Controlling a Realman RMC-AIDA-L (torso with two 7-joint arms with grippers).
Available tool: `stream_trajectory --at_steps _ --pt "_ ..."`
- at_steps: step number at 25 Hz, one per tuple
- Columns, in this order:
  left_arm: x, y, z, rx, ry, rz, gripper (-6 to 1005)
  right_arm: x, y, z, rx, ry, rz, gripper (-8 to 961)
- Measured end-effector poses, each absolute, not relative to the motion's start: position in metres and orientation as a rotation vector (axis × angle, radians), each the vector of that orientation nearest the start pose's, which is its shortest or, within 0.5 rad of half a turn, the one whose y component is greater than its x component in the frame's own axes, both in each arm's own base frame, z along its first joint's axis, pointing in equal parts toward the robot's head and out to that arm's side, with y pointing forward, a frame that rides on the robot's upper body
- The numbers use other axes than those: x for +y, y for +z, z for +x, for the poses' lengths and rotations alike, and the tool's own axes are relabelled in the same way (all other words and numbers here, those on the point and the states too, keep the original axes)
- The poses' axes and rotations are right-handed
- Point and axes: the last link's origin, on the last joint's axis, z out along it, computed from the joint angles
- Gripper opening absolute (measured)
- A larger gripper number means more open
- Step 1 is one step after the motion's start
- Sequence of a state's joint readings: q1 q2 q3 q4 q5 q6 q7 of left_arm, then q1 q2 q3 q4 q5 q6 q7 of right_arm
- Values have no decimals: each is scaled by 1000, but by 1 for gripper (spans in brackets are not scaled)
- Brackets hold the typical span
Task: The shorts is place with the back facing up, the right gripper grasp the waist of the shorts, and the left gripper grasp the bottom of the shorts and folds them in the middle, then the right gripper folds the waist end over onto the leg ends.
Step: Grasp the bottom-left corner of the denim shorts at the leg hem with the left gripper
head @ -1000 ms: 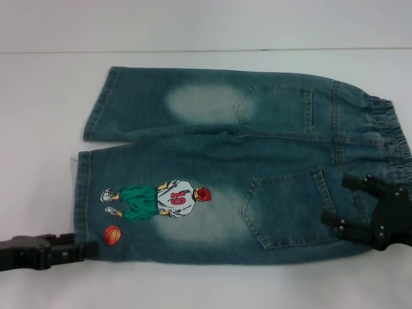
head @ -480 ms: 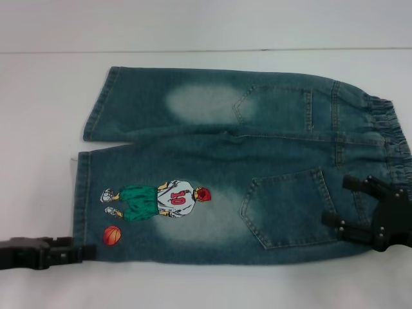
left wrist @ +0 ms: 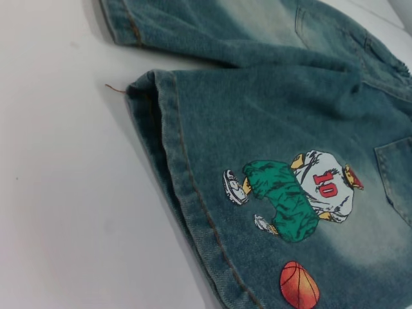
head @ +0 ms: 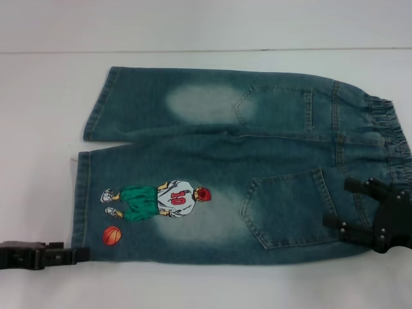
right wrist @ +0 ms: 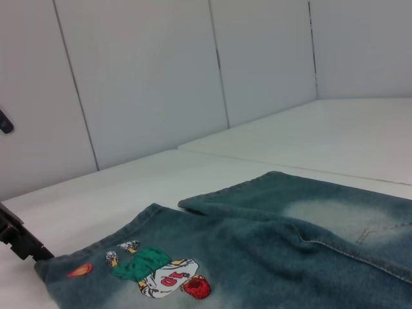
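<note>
Head view: shorts (head: pixel 238 164) flat on white table (head: pixel 38 129), back up, left gripper (head: pixel 80 255) low at near leg hem corner, fingertips at hem edge, can't tell if gripping, right gripper (head: pixel 344 207) over waist (head: pixel 393 138), prongs apart; left wrist: hem (left wrist: pixel 187 193) beside print (left wrist: pixel 296 193); right wrist: left gripper (right wrist: pixel 19 239) at hem corner.

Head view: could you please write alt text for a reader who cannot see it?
Faded denim shorts lie flat, back up, on a white table, waist toward the robot's right. The right gripper sits open over the waist corner, and the left gripper is low at the near leg hem.
</note>
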State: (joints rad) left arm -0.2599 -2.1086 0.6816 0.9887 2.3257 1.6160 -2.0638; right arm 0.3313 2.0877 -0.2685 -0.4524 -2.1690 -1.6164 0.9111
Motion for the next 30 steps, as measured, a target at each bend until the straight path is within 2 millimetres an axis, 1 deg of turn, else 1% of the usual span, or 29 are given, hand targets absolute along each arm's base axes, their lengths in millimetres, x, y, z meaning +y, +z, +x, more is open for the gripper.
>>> stream_trajectory --at_steps 19,24,26,30 --pt "265 27 -328 -1571 -279 -2462 861 245 -8 345 607 731 -2464 946" --pt "267 28 -327 -1628 -271 -2440 861 245 -8 345 608 730 -2464 946" --pt "268 29 -326 -1673 -242 -2425 861 245 -7 345 607 728 -2464 946" --pt "271 28 -323 -1701 -206 -2428 861 245 -7 346 602 726 -2464 946"
